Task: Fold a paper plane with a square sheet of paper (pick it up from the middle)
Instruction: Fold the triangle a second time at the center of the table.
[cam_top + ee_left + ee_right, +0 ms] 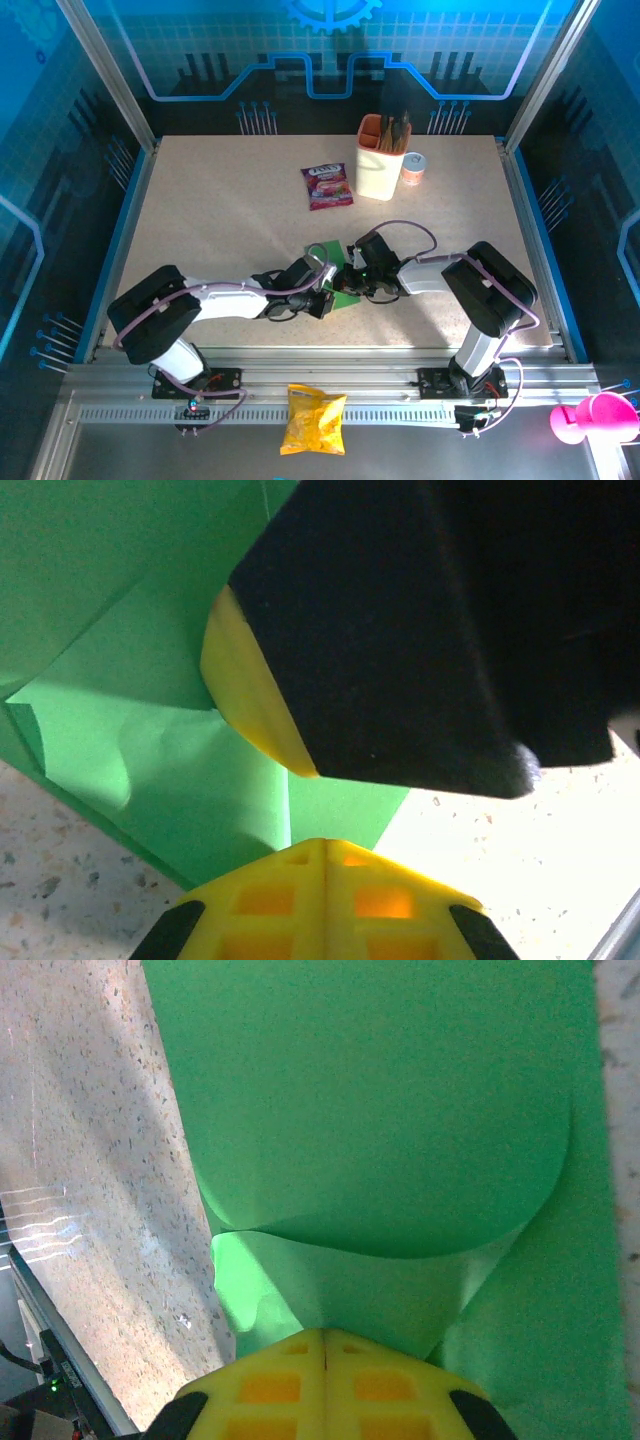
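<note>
While left gripper (pixel 325 852) and right gripper (pixel 322 1338) each pinch shut on the square sheet of paper (pixel 346 297), toward 6 o'clock of table (pixel 220 200) centre, folding seems early: creases, a bowed loop, no dart shape yet.

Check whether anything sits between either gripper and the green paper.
Nothing visible does. The left gripper and the right gripper are both shut on the green paper at mid-table; the purple snack sachet lies farther back, apart.
</note>
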### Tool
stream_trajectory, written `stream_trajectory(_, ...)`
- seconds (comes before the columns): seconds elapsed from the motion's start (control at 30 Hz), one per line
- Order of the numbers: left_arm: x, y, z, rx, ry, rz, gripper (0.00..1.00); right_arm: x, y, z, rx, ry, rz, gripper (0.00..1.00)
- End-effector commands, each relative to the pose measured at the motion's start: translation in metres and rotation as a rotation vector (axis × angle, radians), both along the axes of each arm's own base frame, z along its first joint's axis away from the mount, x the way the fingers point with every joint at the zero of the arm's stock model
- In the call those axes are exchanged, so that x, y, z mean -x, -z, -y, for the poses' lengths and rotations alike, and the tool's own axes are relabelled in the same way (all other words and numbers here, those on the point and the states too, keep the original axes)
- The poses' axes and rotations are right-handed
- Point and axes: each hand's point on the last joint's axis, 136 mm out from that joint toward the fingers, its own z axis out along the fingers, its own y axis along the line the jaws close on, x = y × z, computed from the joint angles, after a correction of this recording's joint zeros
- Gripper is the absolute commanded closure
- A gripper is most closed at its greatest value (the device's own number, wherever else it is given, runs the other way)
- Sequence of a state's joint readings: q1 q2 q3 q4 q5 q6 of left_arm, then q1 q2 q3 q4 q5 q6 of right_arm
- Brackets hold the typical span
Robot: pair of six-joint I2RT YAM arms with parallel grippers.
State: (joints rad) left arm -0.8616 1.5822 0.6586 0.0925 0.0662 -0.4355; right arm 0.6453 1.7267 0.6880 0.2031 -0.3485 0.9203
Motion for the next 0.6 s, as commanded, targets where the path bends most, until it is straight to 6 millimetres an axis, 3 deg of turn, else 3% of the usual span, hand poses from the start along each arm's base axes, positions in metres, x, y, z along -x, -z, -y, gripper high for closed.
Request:
stream_trajectory(0.0, -0.005, 0.003, 0.001, -0.022, 0.008, 0.027, 1.0, 0.028, 0.035, 0.021, 0.123, 0.011, -0.109, 1.0)
stream_trajectory(0.27, 0.009, 0.03, -0.021, -0.099, -0.03, -0.037, 1.0, 0.021, 0.032, 0.021, 0.113, 0.013, -0.107, 1.0)
stream_trajectory(0.57, 0.016, 0.045, -0.033, -0.158, -0.04, -0.075, 1.0, -0.014, 0.011, 0.026, 0.053, 0.047, -0.068, 1.0)
